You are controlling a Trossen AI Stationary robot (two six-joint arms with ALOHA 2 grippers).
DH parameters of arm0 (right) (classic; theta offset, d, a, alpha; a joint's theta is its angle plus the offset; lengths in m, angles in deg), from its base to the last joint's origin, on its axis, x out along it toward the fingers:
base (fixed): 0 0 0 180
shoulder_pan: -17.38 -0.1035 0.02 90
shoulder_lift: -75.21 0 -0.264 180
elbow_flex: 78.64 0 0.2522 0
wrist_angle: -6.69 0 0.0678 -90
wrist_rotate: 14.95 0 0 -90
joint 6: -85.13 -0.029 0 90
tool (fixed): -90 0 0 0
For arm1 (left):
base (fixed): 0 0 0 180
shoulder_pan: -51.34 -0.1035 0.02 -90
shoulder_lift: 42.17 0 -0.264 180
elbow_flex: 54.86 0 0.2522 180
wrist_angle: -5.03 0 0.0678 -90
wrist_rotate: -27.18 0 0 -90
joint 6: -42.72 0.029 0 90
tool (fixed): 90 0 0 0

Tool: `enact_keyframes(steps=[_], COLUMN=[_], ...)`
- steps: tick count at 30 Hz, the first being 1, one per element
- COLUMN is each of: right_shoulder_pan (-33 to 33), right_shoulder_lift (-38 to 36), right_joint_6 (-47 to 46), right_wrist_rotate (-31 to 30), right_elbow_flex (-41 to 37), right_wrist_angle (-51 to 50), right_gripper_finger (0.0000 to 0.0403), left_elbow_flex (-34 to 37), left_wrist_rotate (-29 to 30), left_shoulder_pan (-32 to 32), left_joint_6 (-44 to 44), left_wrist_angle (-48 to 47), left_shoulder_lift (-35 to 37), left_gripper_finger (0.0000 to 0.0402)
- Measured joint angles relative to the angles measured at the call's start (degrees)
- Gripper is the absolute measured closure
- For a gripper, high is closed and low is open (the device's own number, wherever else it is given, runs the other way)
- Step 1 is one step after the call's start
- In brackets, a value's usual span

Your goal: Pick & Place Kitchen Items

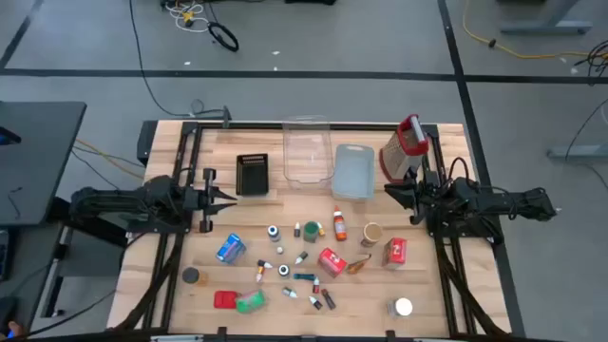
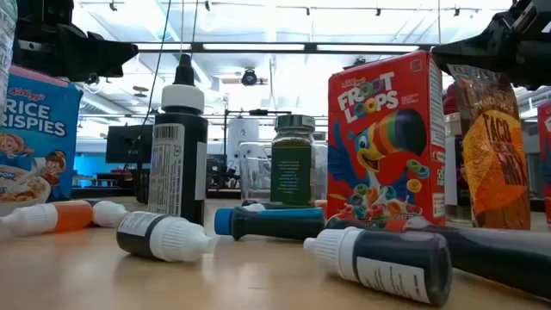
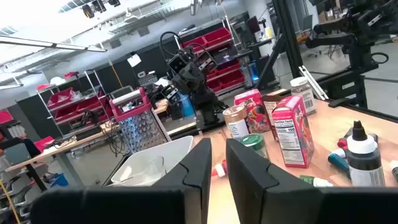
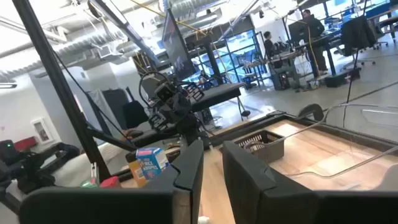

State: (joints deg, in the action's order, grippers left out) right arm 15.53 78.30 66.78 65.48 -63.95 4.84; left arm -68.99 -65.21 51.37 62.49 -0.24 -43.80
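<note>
Inspector A: Left gripper [image 1: 231, 197] sits at nine o'clock on the pale wooden worktop [image 1: 427, 285], raised off the surface. Fingers [image 3: 199, 165] slightly open, nothing between them.

Inspector B: Confirmed. Right gripper [image 1: 391, 191] sits at three o'clock, pointing inward, also raised. Its fingers [image 4: 189, 163] stand nearly together with a narrow gap and hold nothing.

Inspector A: Along the twelve o'clock edge: a small black slatted tray [image 1: 252, 174], a clear plastic bin [image 1: 306, 150], a grey-blue rectangular tray [image 1: 353, 171], and a tall metal grater with a red handle [image 1: 403, 150] just beside the right gripper.

Inspector B: The kitchen items lie scattered across the centre and six o'clock half, all resting on the worktop, none in a tray. Noted: a blue Rice Krispies box [image 1: 230, 249] toward eight o'clock, a red Froot Loops box [image 1: 331, 261] near centre, a second red box [image 1: 395, 251] toward four o'clock.

Inspector A: Also a round tan-lidded can [image 1: 371, 234], an orange-capped bottle [image 1: 339, 226], a green-lidded jar [image 1: 313, 231], and a flat red pack [image 1: 224, 300] touching a green item [image 1: 251, 300] at seven o'clock.

Inspector B: A white-topped round jar [image 1: 403, 307] sits apart at five o'clock. Small dropper bottles [image 1: 285, 270] cluster at centre; from above they are too small to count reliably, possibly eight or more.
</note>
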Motion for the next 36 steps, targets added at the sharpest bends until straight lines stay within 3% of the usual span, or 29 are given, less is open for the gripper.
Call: enact_keyframes(steps=[23, 31, 36], right_shoulder_pan=[0.00, -0.01, -0.02], right_shoulder_lift=[-0.01, -0.02, -0.02], right_joint_6=[0.00, 0.00, 0.01], right_wrist_rotate=[0.00, 0.00, 0.00], right_elbow_flex=[0.00, 0.01, 0.00], right_wrist_angle=[0.00, 0.01, 0.00], right_gripper_finger=[0.0334, 0.0334, 0.0334], left_elbow_flex=[0.00, -0.01, -0.01], left_wrist_rotate=[0.13, 8.75, 10.51], left_shoulder_pan=[0.01, -0.01, -0.01], left_joint_6=[-0.02, -0.02, -0.01], left_wrist_angle=[0.00, 0.00, 0.00], left_shoulder_lift=[0.02, 0.02, 0.02], left_gripper_finger=[0.0345, 0.0345, 0.0345])
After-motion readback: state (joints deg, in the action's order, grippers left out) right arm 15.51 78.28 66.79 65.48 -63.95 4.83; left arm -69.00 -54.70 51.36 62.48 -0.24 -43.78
